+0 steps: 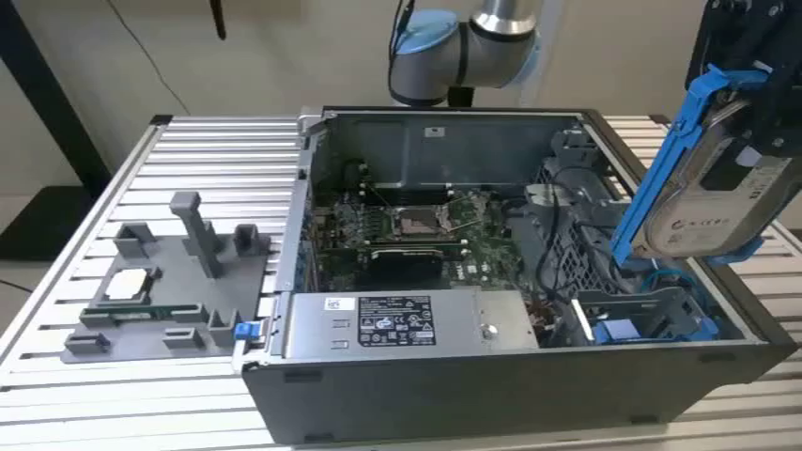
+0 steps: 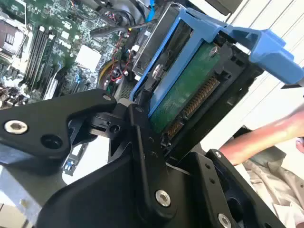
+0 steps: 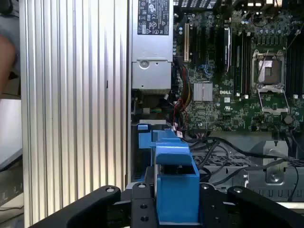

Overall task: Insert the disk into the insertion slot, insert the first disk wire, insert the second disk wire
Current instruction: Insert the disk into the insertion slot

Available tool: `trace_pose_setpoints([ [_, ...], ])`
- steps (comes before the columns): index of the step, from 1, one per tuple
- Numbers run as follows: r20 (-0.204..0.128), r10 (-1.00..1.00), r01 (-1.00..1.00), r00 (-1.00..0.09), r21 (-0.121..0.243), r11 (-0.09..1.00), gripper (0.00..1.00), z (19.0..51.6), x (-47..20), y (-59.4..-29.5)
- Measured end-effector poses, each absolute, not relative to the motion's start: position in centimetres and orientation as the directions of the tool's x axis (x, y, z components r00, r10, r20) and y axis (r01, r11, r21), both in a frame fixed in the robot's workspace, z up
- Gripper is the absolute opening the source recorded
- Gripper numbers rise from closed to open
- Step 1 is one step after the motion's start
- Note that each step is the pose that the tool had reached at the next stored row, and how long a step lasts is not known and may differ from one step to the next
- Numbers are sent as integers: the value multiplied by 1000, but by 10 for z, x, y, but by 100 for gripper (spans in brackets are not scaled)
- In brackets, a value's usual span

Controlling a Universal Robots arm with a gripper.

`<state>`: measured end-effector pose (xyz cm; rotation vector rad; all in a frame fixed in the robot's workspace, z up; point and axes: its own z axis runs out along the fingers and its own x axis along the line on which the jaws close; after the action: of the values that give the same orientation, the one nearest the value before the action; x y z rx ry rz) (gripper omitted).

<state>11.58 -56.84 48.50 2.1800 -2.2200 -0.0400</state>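
The disk, clipped in its blue carrier frame, is held in the air on edge, nearly upright and slightly tilted, with its labelled face turned toward the exterior view. It is raised over the end of the open computer case that lies toward the exterior view's right. The end effector is clamped on the disk, with the black fingers pressed against opposite sides of the carrier; the green circuit board on the disk's underside is seen in the second wrist view. The disk is not yet in the insertion slot, which is noted with its blue rails inside the case, below the disk, at the case corner toward the bench's near edge. Beside the slot, along the same near wall of the case, the power supply with a white sticker is seen, and behind it the motherboard. The case stands on the slatted bench. A grey fixture rests on the bench, just beside the case on the exterior view's left. A person's forearm is recorded in the second wrist view, beyond the disk.
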Motion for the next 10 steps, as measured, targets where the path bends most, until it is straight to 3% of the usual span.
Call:
trace_pose_setpoints([
  [10, 3, -1000, -999, -18, 39, 18, 0, 485, 116, -568],
])
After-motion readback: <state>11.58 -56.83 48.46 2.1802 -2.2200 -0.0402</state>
